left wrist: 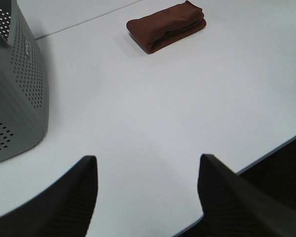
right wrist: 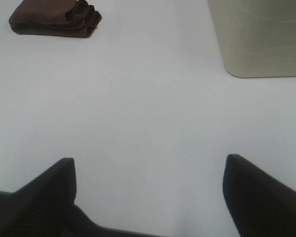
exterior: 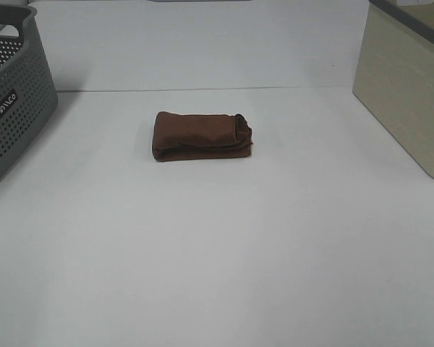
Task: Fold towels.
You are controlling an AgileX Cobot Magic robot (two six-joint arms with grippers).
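brown folded towel on table; tag hidden; basket cut off.

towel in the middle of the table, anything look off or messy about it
Slightly. The towel is folded into a compact bundle, but its end nearer the beige bin is bunched and lumpy, layers not lined up, as the right wrist view shows. Nothing looks spilled or damaged. Both grippers hang open, away from it.
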